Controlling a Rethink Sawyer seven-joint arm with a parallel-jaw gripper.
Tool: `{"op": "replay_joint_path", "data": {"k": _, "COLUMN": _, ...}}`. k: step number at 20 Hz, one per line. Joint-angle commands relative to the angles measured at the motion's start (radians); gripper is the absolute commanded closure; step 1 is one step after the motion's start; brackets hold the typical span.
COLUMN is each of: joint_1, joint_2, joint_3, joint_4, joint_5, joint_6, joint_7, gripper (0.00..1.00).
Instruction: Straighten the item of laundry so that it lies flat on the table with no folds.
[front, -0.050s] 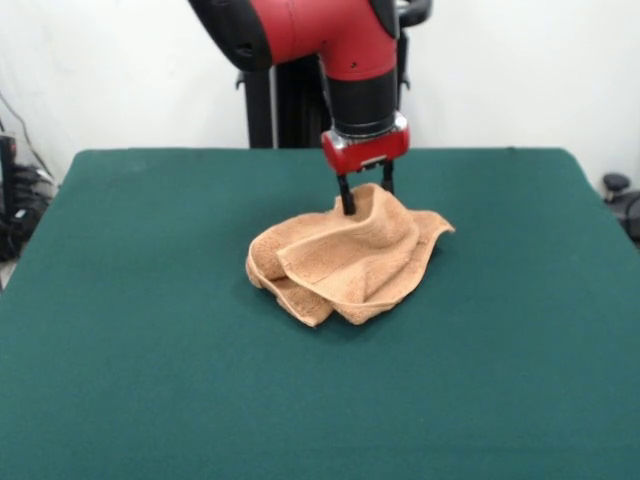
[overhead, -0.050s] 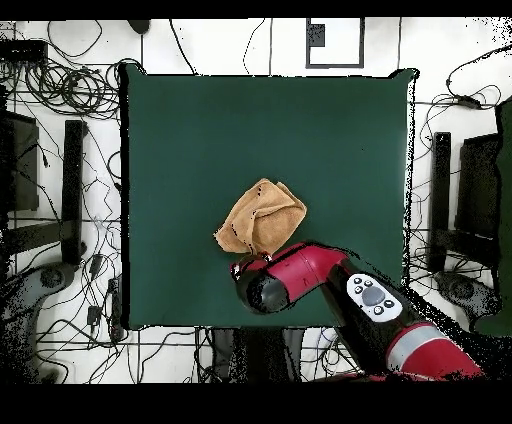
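Front view: fingers (front, -0.050s: 364, 200) straddle a fold of the crumpled towel (front, -0.050s: 345, 262) on the green table (front, -0.050s: 150, 300), white wall (front, -0.050s: 120, 70) behind.

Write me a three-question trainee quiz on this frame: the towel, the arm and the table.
1. True or false: the towel lies flat on the table with no folds.
2. In the front view, where does the hand meet the towel? A) at its raised far edge B) at its near corner C) nowhere; it hangs well clear
3. Fill in: in the overhead view, the towel sits just beyond the end of the red ____.

Key:
1. False: it is bunched, with several folds and a lifted edge.
2. A: the fingers straddle the raised edge; whether they have closed on it is hard to tell.
3. arm
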Motion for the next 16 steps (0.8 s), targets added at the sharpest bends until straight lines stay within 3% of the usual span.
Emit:
{"op": "replay_joint_path", "data": {"k": 1, "joint_1": 0.025, "joint_2": 0.004, "joint_3": 0.053, "joint_4": -0.019, "joint_5": -0.053, "joint_6": 0.036, "joint_7": -0.101, "gripper": 0.0}}
{"op": "replay_joint_path", "data": {"k": 7, "joint_1": 0.023, "joint_2": 0.004, "joint_3": 0.057, "joint_4": -0.018, "joint_5": -0.052, "joint_6": 0.038, "joint_7": -0.105, "gripper": 0.0}}
{"op": "replay_joint_path", "data": {"k": 8, "joint_1": 0.024, "joint_2": 0.004, "joint_3": 0.056, "joint_4": -0.019, "joint_5": -0.052, "joint_6": 0.039, "joint_7": -0.105, "gripper": 1.0}}
{"op": "replay_joint_path", "data": {"k": 16, "joint_1": 0.006, "joint_2": 0.006, "joint_3": 0.061, "joint_4": -0.012, "joint_5": -0.054, "joint_6": 0.031, "joint_7": -0.111, "gripper": 1.0}}
